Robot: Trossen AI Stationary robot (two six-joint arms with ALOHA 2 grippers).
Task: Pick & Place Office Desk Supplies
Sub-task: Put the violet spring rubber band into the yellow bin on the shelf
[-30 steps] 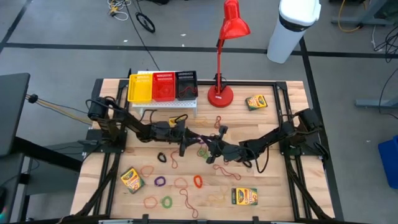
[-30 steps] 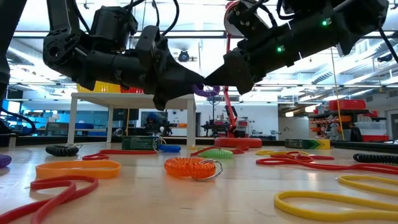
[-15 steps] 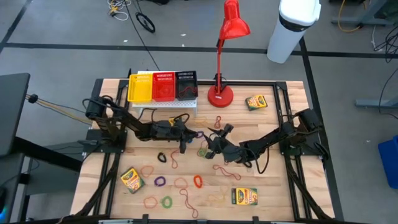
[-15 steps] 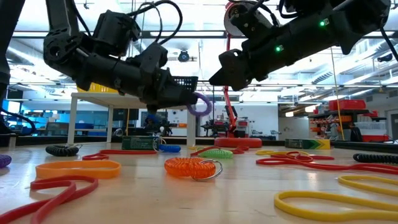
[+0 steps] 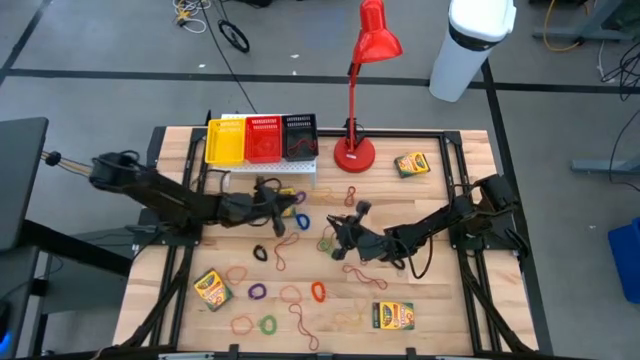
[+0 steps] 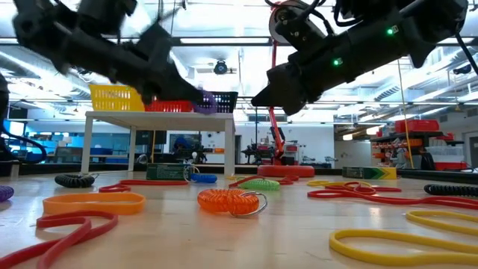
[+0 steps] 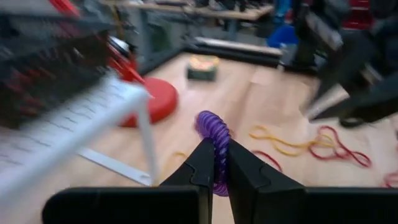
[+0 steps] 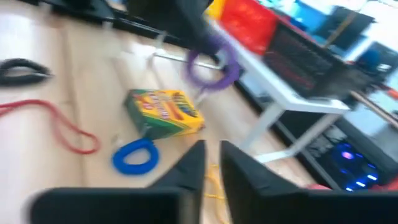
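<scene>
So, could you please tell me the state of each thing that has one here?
left tool, shut on the purple coil band, raised near the white rack
purple coil band, gripped, off the table
right tool, shut, empty, above the table
red lamp, upright
crayon boxes, lying flat

A purple coiled band (image 7: 214, 140) sits between dark claw fingers (image 7: 199, 168), near a green-and-yellow crayon box (image 8: 163, 111).

The left arm reaches low from the worktop's left edge toward its middle, left gripper (image 5: 281, 205) with jaws clamped on a purple coil (image 7: 214, 132). The right arm stretches from the right edge, right gripper (image 5: 336, 228) with jaws closed, empty.
</scene>
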